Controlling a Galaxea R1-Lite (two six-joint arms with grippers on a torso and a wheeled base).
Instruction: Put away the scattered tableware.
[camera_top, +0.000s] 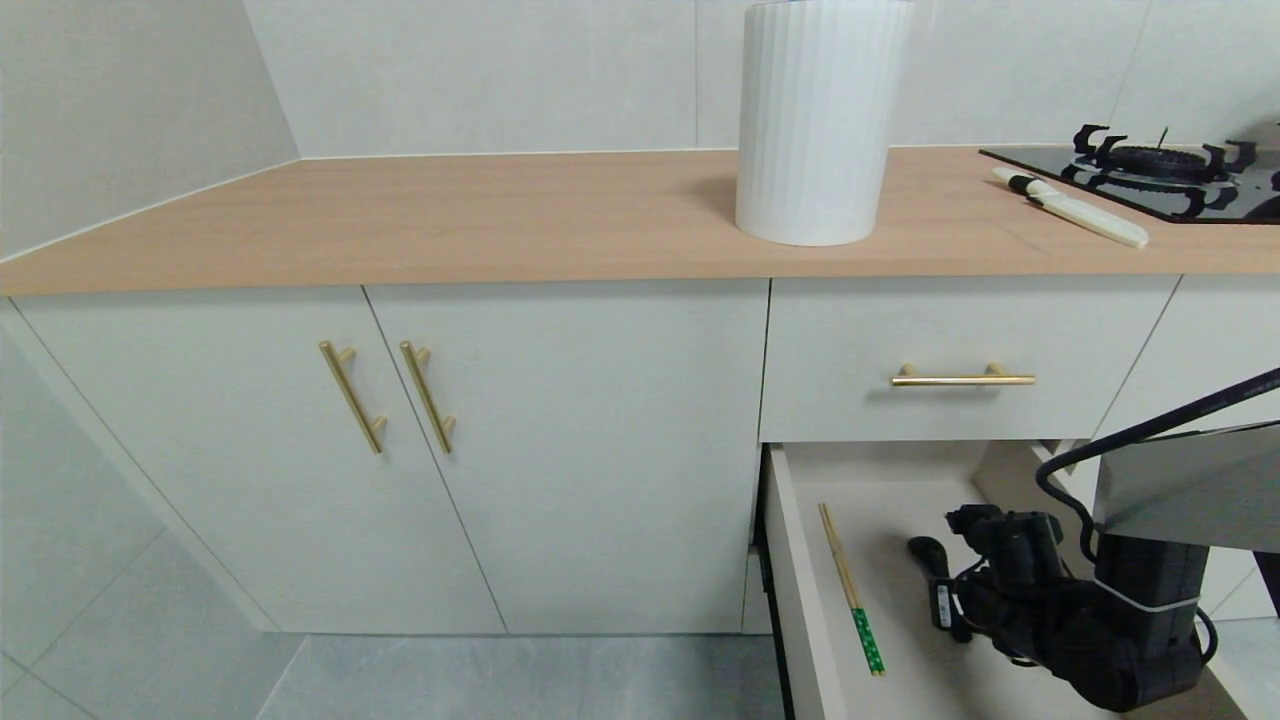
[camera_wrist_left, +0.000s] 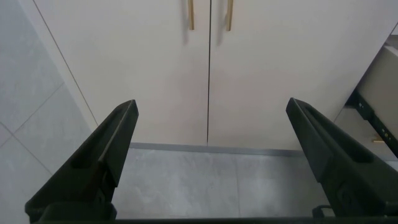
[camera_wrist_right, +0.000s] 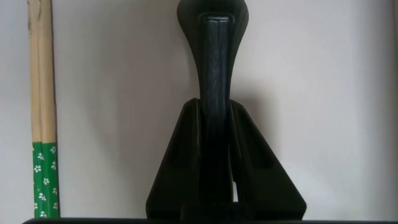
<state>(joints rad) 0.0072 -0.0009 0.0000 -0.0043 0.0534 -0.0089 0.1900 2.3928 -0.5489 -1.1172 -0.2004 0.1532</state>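
The lower drawer (camera_top: 792, 530) stands pulled out at the bottom right of the head view. A pair of wooden chopsticks (camera_top: 850, 592) with green patterned ends lies along its left side, and the chopsticks (camera_wrist_right: 42, 112) also show in the right wrist view. My right gripper (camera_top: 948, 600) hangs low inside the drawer, opening around a glossy black utensil (camera_top: 928, 553). The utensil (camera_wrist_right: 214, 56) runs out between the right gripper (camera_wrist_right: 214, 111) fingers and ends in a broader rounded tip. My left gripper (camera_wrist_left: 211, 107) is open and empty, above the floor facing the cabinet doors.
On the wooden countertop (camera_top: 500, 215) stand a tall white ribbed container (camera_top: 815, 120) and a white knife (camera_top: 1075, 210) beside the black gas stove (camera_top: 1160, 170). The upper drawer (camera_top: 960, 378) and the double cabinet doors (camera_top: 400, 400) are closed. Grey tiled floor (camera_top: 500, 675) lies on the left.
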